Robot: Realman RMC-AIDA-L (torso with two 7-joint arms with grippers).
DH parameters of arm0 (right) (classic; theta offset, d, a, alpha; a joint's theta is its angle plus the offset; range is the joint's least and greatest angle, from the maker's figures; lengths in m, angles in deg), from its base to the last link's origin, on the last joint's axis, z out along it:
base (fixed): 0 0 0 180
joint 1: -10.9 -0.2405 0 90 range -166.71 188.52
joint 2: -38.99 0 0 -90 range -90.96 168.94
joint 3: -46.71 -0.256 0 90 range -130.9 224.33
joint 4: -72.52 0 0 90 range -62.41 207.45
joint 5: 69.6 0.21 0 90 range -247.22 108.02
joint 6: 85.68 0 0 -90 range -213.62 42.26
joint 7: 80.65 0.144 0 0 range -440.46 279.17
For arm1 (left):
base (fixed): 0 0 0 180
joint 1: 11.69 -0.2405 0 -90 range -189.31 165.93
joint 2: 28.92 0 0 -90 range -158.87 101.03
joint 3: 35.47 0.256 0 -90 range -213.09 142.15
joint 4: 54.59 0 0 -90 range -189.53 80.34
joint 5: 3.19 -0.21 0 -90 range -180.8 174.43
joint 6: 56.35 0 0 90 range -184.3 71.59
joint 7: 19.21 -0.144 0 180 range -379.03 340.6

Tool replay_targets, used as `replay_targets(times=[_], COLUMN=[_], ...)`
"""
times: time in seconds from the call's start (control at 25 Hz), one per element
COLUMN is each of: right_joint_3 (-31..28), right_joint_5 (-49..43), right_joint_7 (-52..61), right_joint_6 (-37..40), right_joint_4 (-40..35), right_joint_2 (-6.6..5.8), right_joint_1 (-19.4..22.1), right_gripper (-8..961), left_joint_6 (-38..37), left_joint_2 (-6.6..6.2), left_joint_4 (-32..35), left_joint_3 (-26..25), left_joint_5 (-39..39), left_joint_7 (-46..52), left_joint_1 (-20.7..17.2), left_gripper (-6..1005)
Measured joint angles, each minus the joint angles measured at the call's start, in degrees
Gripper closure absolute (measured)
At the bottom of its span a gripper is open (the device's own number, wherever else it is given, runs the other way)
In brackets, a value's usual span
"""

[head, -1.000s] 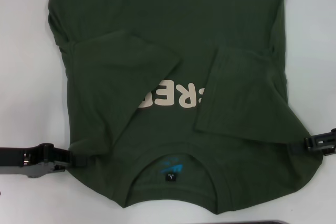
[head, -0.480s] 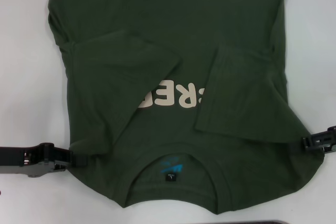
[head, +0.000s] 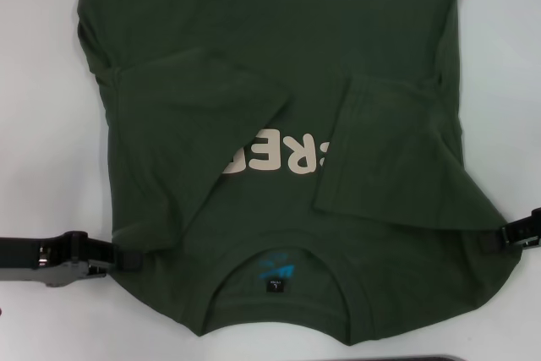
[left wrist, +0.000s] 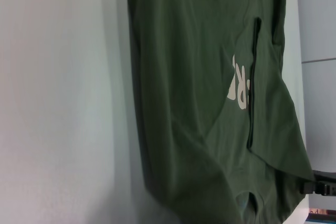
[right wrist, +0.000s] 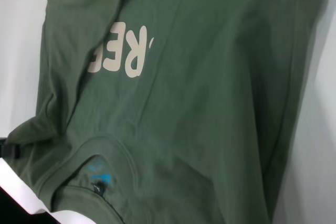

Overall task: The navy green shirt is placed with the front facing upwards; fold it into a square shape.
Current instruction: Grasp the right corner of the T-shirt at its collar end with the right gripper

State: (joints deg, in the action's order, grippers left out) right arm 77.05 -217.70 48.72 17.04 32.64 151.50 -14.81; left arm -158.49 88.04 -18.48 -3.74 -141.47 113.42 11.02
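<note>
The navy green shirt (head: 279, 40) lies flat on the white table, front up, with its collar (head: 279, 310) nearest to me. Both sleeves are folded inward over the chest and cover part of the cream lettering (head: 275, 158). My left gripper (head: 122, 258) sits low on the table at the shirt's left shoulder edge. My right gripper (head: 492, 240) is at the right shoulder corner. The left wrist view shows the shirt (left wrist: 199, 77) and, far off, the right gripper (left wrist: 315, 187). The right wrist view shows the lettering (right wrist: 121, 51) and the collar with its blue-printed label (right wrist: 97, 174).
White table (head: 42, 124) surrounds the shirt on the left and right. A dark flat edge (head: 439, 358) shows at the table's near side, just below the collar. The shirt's hem runs out of the head view at the far side.
The right gripper has partly closed at the shoulder corner. The left gripper and the shirt have barely moved.
</note>
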Motion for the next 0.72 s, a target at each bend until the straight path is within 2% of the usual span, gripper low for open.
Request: replay_targets(times=[0.32,0.52,0.72], right_joint_3=[-0.6,-0.7,-1.2], right_joint_5=[0.0,-0.1,-0.1], right_joint_7=[0.0,0.5,1.3], right_joint_6=[0.0,0.0,0.0], right_joint_4=[-0.2,-0.2,-0.3], right_joint_2=[-1.0,-1.68,-2.65], right_joint_1=[0.3,0.7,0.9], right_gripper=[788,950,950], left_joint_6=[-0.6,-1.4,-1.9], left_joint_2=[-0.22,-0.22,-0.46], left_joint_4=[0.0,0.0,0.0], left_joint_3=[0.1,0.4,0.5], left_joint_5=[-0.4,-0.5,-0.7], left_joint_7=[0.0,0.0,0.0], left_joint_1=[-0.1,-0.3,-1.3], left_gripper=[956,956,956])
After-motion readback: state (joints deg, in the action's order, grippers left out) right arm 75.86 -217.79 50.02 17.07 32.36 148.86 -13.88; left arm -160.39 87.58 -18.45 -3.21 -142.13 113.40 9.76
